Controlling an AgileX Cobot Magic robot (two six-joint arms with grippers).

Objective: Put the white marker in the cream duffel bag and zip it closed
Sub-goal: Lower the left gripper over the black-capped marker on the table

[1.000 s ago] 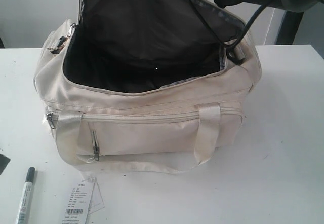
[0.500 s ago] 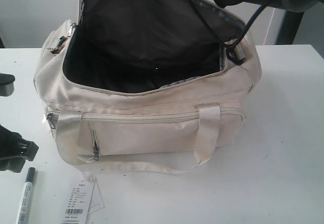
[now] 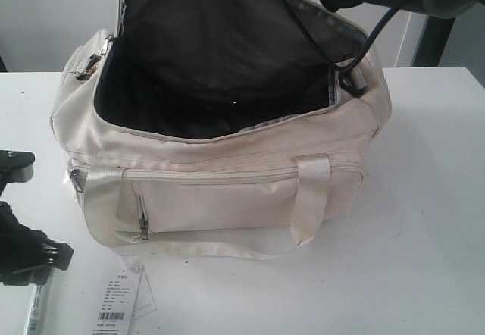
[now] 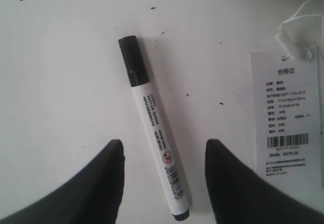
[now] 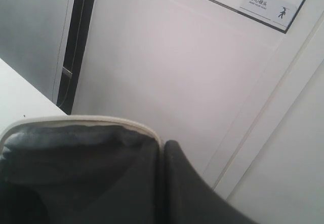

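Exterior: I see the cream duffel bag gaping open on the surface. Left wrist: my left end effector stands wide astride the white marker, which lies flat near a paper tag. Right wrist: my right end effector is pinched on the bag's raised flap.

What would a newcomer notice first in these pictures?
The cream duffel bag sits in the middle of the white table, its top flap pinched up by the right gripper so the dark lining gapes. At the lower left of the exterior view, the open left gripper hovers over the white marker, a finger on each side, a barcoded paper tag beside it.
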